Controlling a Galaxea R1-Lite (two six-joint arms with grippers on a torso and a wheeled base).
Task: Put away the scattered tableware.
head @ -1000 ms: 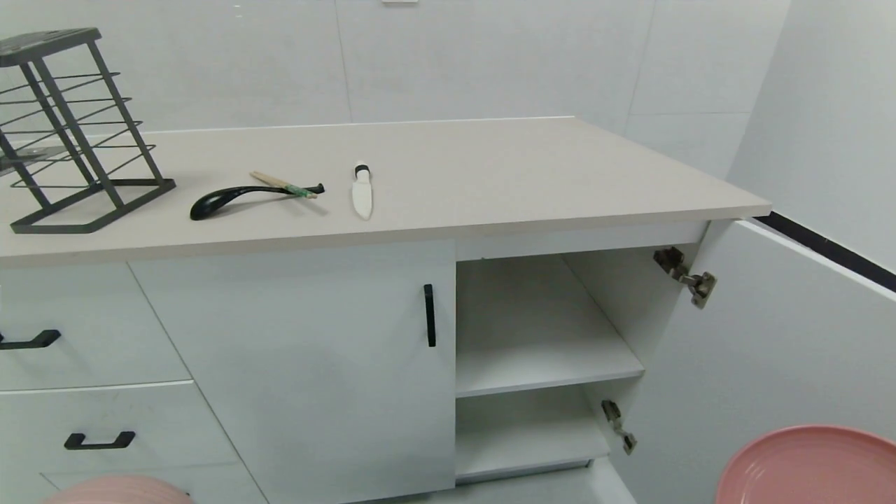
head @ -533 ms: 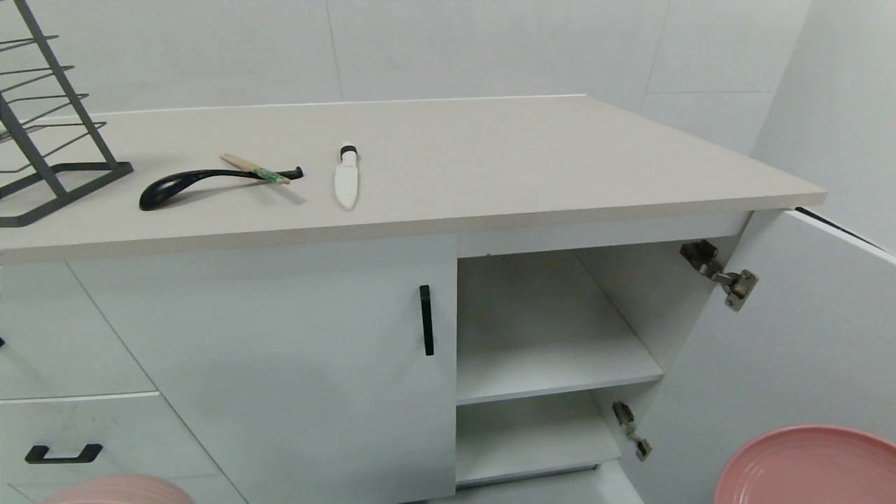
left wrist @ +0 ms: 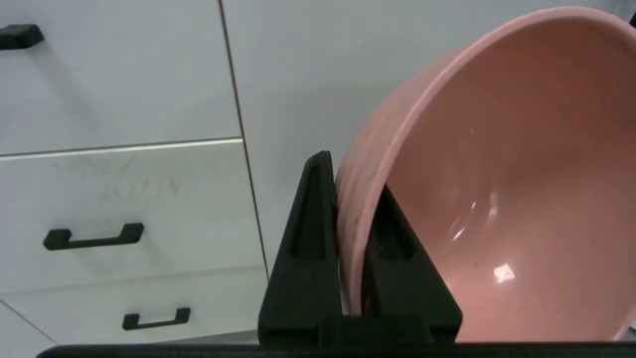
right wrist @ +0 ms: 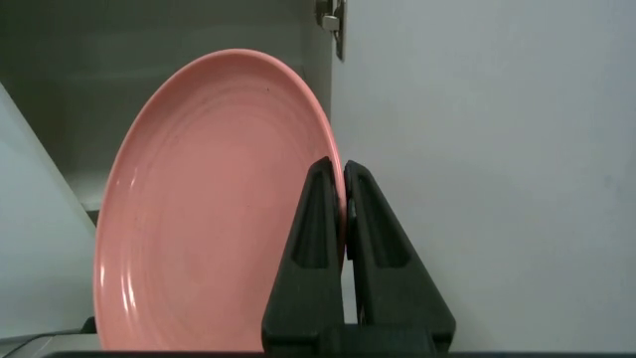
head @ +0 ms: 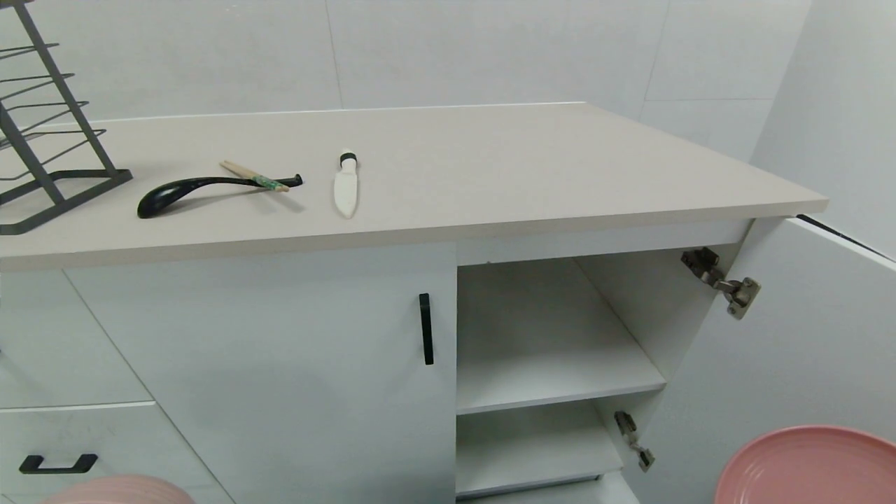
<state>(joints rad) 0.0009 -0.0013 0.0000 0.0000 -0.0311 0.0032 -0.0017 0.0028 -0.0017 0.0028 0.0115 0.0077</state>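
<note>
My left gripper [left wrist: 350, 204] is shut on the rim of a pink bowl [left wrist: 497, 189], whose edge peeks in at the bottom left of the head view [head: 119, 490]. My right gripper [right wrist: 341, 194] is shut on the rim of a pink plate [right wrist: 209, 199], seen at the bottom right of the head view [head: 812, 465]. On the beige countertop [head: 490, 161] lie a black spoon [head: 175, 192], a pair of wooden chopsticks [head: 253, 177] across its handle, and a white knife [head: 346, 185] with a black band.
The right cabinet door [head: 805, 336] stands open, showing two bare white shelves [head: 546, 350]. The left door with a black handle [head: 425, 329] is closed. A black wire rack [head: 42, 126] stands at the counter's left. Drawers with black handles [head: 57, 463] are at lower left.
The camera has moved slightly closer, so the counter and cabinet look a little larger in the picture. The spoon, chopsticks and knife lie as before.
</note>
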